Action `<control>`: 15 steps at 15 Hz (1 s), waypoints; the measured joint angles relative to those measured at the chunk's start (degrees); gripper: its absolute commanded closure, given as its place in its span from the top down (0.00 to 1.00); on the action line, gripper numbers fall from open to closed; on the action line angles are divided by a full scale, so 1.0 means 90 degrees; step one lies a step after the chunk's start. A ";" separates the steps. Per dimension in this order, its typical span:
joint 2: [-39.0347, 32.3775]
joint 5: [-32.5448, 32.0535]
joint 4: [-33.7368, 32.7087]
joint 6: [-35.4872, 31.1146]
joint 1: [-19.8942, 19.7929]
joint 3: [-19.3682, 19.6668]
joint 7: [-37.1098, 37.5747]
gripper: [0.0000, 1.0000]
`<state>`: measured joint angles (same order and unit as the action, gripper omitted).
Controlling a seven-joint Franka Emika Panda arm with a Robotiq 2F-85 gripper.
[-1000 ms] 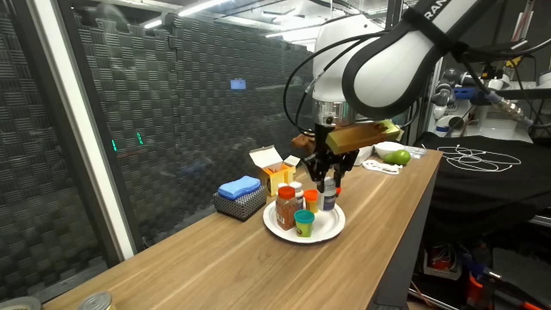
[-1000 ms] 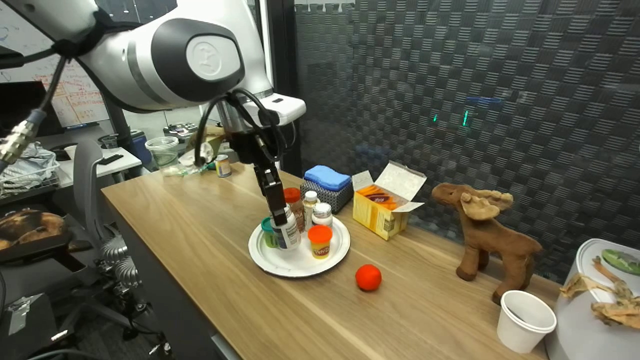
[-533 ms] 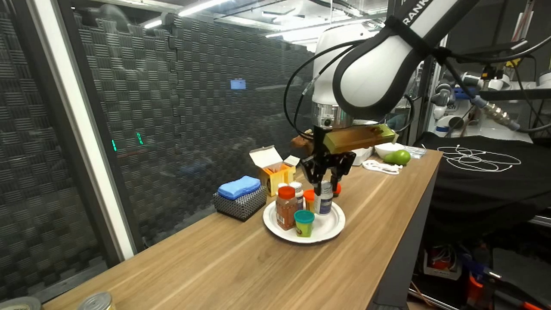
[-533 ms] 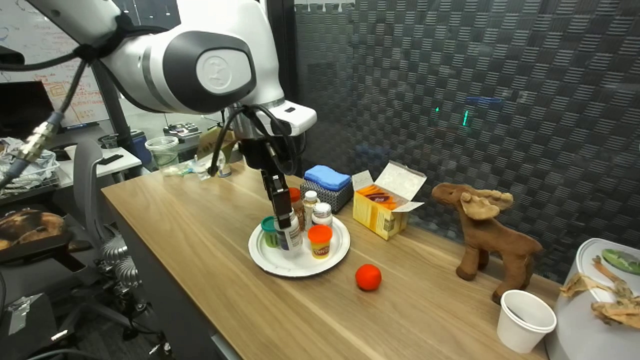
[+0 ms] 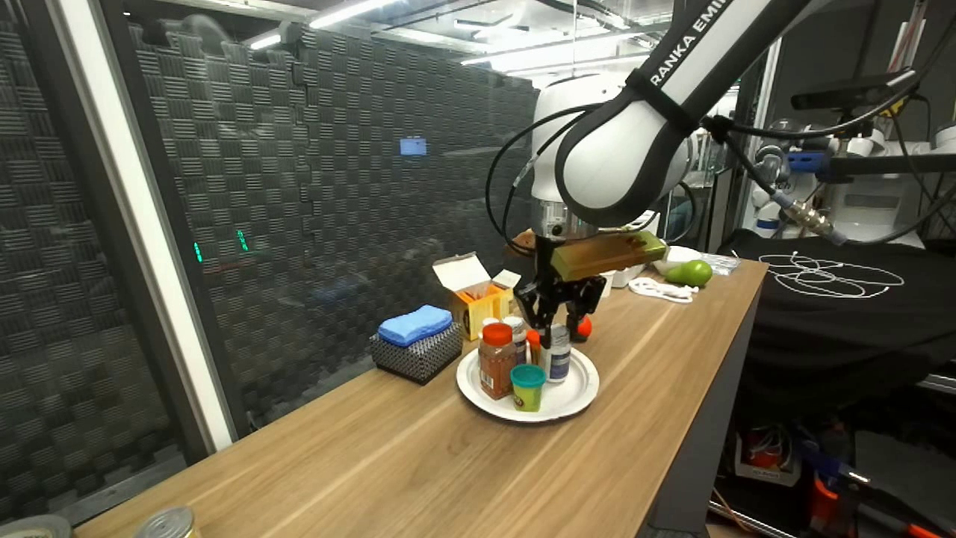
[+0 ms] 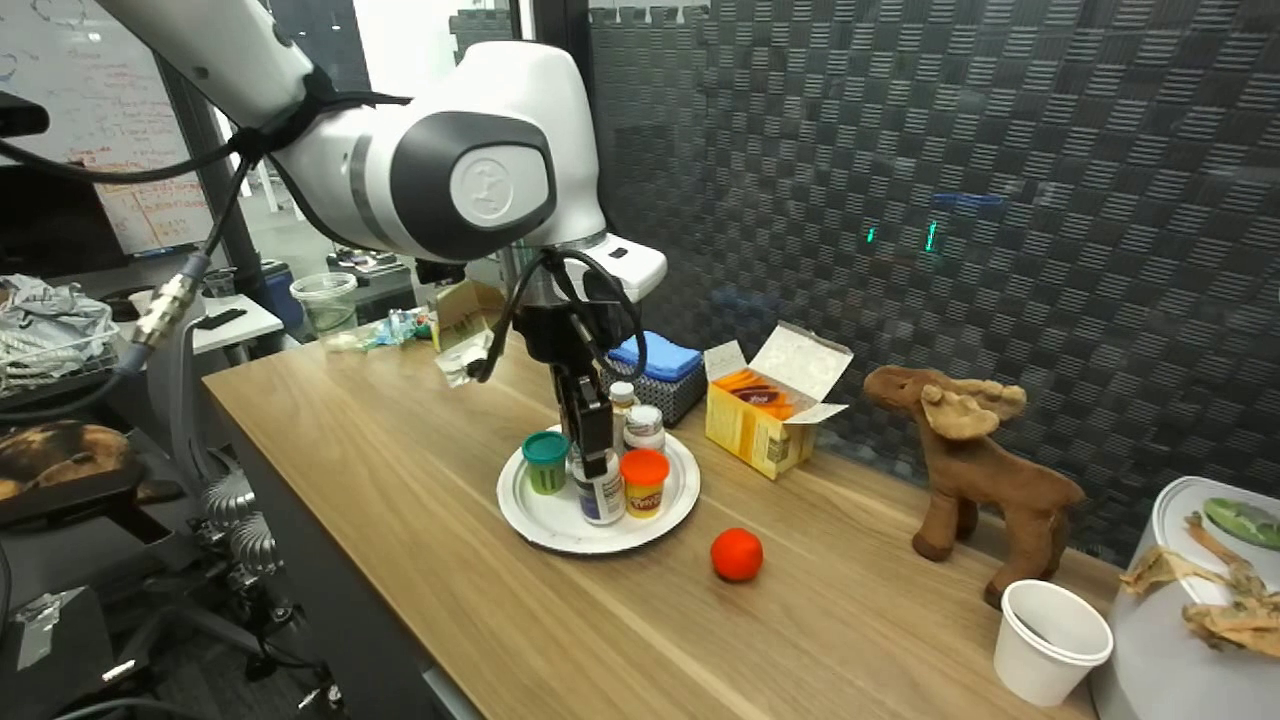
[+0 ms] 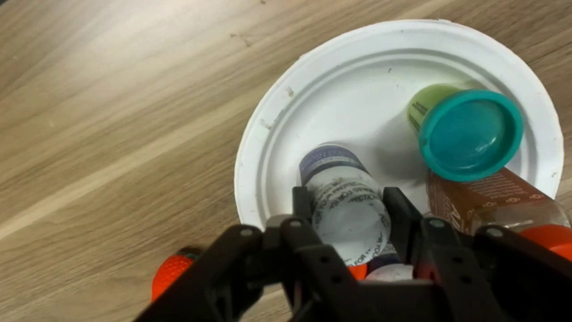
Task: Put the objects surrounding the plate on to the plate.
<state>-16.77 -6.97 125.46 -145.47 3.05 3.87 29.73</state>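
Gripper [image 7: 346,205] — fingers [image 7: 401,212] pinching wht btl [image 6: 604,500], over plate [image 7: 357,98], poss. touching it

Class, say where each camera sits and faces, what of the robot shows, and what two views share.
In an exterior view: outside the robot, looking along the counter past the plate; arm and end effector show.
In an exterior view: outside, looking down on plate and plush moose; same parts show.
Wrist view: wrist-mounted, looking down on the white bottle; end effector alone shows.
Both exterior views share the yellow box.
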 measured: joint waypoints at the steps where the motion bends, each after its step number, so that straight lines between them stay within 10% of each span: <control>1: -0.0055 0.0000 -0.0025 0.0000 0.0000 0.0014 -0.0023 0.19; 2: -0.0100 0.0000 -0.0047 0.0000 0.0000 0.0026 -0.0042 0.20; 3: -0.0122 0.0000 -0.0069 -0.0002 0.0001 0.0036 -0.0059 0.59; 4: -0.0125 -0.0002 -0.0073 -0.0001 0.0004 0.0042 -0.0077 0.72; 7: -0.0126 -0.0076 -0.0055 -0.0019 0.0013 0.0073 -0.0171 0.93; 15: 0.0535 -0.0616 0.0459 -0.0732 0.0083 0.0476 0.0012 1.00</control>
<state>-11.95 -12.51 129.60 -152.06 3.80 8.15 29.84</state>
